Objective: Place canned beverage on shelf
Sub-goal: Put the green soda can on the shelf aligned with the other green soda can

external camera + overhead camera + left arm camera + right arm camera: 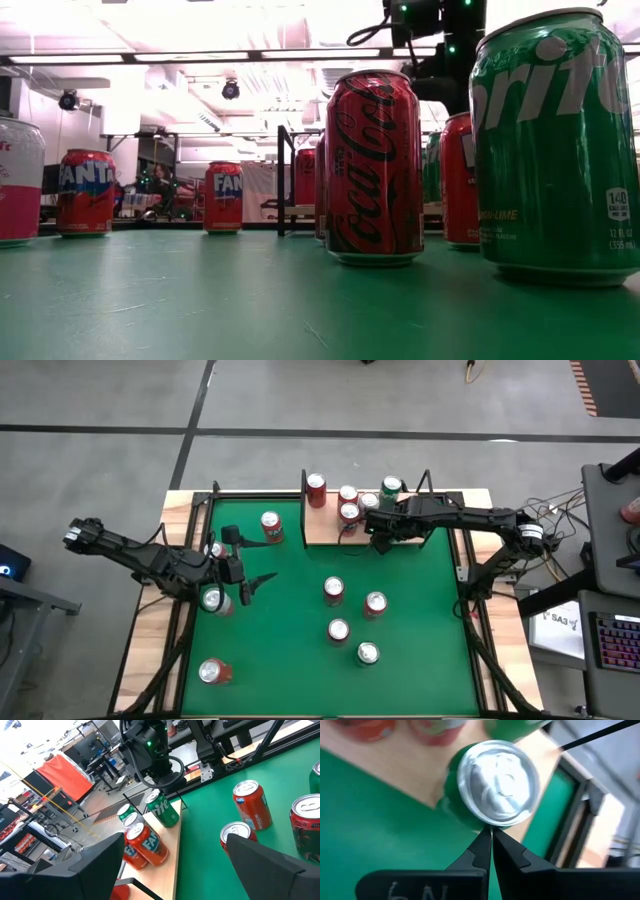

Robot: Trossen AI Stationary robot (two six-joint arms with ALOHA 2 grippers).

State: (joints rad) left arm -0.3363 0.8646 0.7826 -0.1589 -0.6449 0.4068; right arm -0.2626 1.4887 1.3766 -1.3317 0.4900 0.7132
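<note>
Overhead, the right gripper [381,538] is hanging over the shelf [325,528] at the table's [290,650] twelve o'clock edge, jaws pressed together, holding nothing. Left gripper [250,588] is waiting at nine o'clock, jaws apart. From the right wrist, a green can [492,787] is standing on the shelf just beyond the closed tips.

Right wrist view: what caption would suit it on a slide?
Shut right gripper beside the silver top of a green can over the wooden shelf.
</note>
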